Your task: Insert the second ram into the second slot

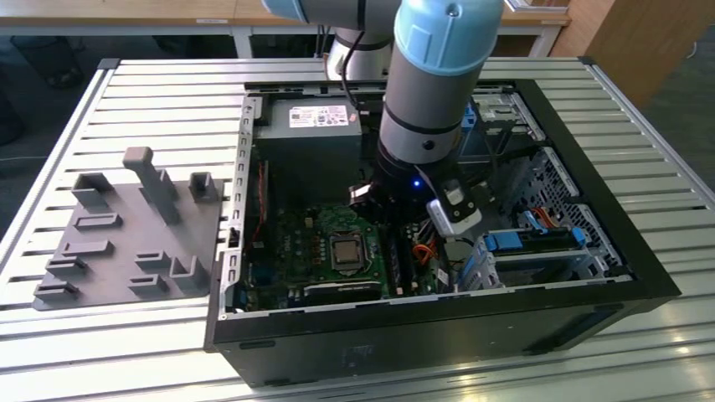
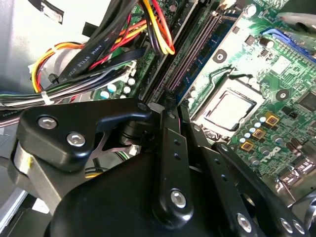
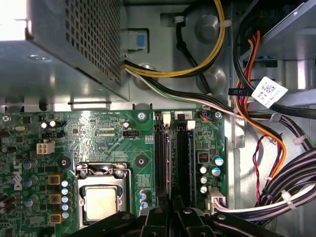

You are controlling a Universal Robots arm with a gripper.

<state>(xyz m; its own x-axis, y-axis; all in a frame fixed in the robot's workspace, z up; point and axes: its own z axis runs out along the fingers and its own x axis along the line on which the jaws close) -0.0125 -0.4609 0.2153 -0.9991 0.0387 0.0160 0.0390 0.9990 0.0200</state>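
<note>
My gripper is down inside the open computer case, right over the two long black memory slots beside the processor socket. In both wrist views the black fingers stand pressed close together, and the gripper sits in line with the slots. A thin dark-blue edge, the second ram, runs from the fingertips along the slots, seen edge-on. Its lower part is hidden, so I cannot tell how deep it sits. In the second wrist view the gripper hovers just short of the slots.
Bundles of black, yellow, red and orange cables hang close beside the slots. The grey power supply fills the case's far corner and blue drive bays stand at the exterior view's right. A grey fixture lies outside the case.
</note>
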